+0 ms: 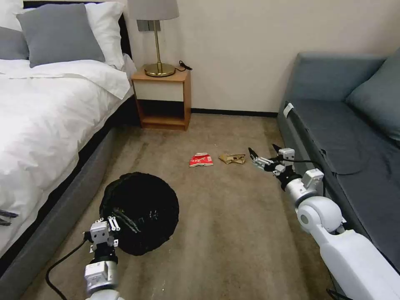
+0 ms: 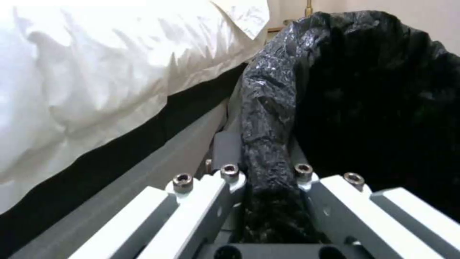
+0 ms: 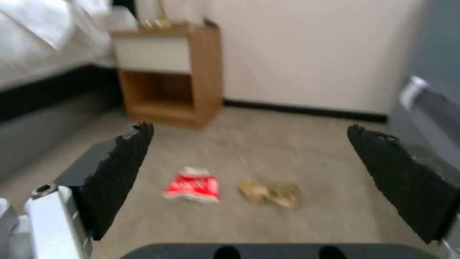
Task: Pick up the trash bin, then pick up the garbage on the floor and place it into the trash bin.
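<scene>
The trash bin (image 1: 141,210), lined with a wrinkly black bag, is at the lower left beside the bed. My left gripper (image 1: 113,221) is shut on its near rim; in the left wrist view the bag-covered rim (image 2: 268,144) runs between the fingers of the left gripper (image 2: 266,174). Two pieces of garbage lie on the carpet ahead: a red-white snack bag (image 1: 201,160) (image 3: 192,187) and a brown paper wad (image 1: 232,158) (image 3: 269,192). My right gripper (image 1: 262,150) (image 3: 249,129) hovers open just right of the wad, nothing between its black pads (image 3: 122,172).
The bed (image 1: 46,121) borders the left side and a grey sofa (image 1: 346,129) the right. A wooden nightstand (image 1: 164,100) with a brass lamp (image 1: 158,68) stands against the far wall. Bare carpet (image 1: 225,221) lies between bin and sofa.
</scene>
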You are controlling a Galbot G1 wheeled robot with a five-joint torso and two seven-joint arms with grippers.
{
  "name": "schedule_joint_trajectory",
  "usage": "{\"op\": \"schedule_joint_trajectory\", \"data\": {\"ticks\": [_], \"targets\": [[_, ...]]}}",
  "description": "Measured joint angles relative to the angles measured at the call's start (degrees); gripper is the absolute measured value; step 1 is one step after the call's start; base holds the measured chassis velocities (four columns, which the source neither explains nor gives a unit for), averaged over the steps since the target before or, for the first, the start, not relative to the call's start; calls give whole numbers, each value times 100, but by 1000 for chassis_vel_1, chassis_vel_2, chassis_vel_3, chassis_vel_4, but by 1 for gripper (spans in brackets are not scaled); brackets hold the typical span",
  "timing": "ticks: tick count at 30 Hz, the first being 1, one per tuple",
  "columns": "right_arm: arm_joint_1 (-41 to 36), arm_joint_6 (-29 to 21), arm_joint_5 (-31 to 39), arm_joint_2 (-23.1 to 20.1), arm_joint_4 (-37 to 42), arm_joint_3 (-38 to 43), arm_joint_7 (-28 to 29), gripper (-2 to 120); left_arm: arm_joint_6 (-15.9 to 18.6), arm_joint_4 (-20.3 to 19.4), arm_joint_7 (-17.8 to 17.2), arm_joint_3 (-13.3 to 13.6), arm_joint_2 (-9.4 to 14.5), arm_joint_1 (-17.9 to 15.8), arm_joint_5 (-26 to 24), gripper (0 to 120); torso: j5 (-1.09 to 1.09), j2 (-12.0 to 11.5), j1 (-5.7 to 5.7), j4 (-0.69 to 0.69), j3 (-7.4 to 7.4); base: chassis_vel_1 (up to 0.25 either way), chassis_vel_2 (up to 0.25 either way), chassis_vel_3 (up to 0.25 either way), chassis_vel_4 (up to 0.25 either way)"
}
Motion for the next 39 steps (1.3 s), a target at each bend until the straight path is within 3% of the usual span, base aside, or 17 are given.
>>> {"op": "schedule_joint_trajectory", "data": {"ticks": [8, 15, 30, 39], "targets": [[-316, 577, -483, 431, -806, -144, -238, 100, -323, 32, -62, -85, 30, 225, -52, 3, -1, 0, 0, -1, 0, 0, 0, 0, 0], [-299, 820, -707, 1201, -1316, -341, -380, 100, -420, 51, -114, -46, -28, 248, -54, 3, 0, 0, 0, 1, 0, 0, 0, 0, 0], [-111, 1726, -981, 1434, -2099, -366, -731, 100, -356, 233, -116, -24, -16, -88, 5, 3, 0, 0, 0, 0, 0, 0, 0, 0, 0], [53, 1812, -916, 1579, -2291, -386, -1218, 100, -236, 240, -115, -65, 85, -234, -57, 3, 0, 0, 0, 0, 1, 0, 0, 0, 0]]}}
